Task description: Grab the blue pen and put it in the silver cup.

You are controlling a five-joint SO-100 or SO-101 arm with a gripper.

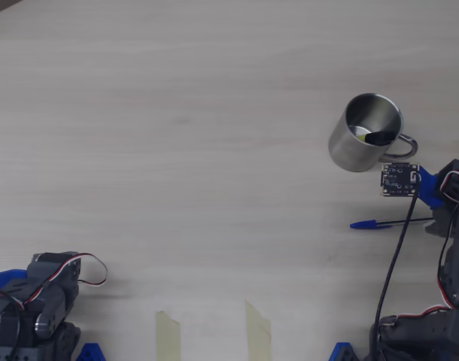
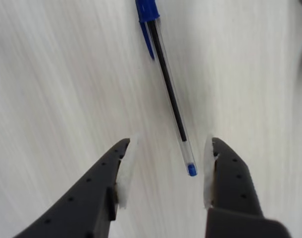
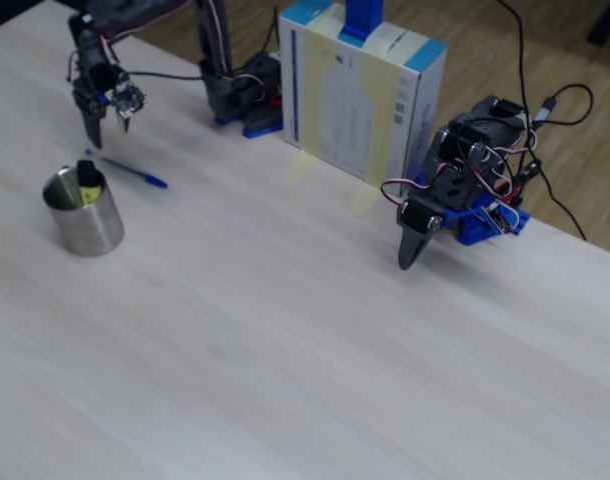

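Note:
The blue pen lies flat on the pale wooden table. Its blue cap points away from me in the wrist view. Its blue end plug lies between my jaws, nearer the right fingertip. My gripper is open and empty, just over the pen's end. In the overhead view the pen lies below the silver cup, and my gripper is at its right end. In the fixed view the cup stands upright with yellow and black bits inside. The pen lies just behind it under my gripper.
A second arm rests folded at the overhead view's lower left; it also shows in the fixed view. A white and blue box stands at the table's back edge. Two tape strips lie at the same edge.

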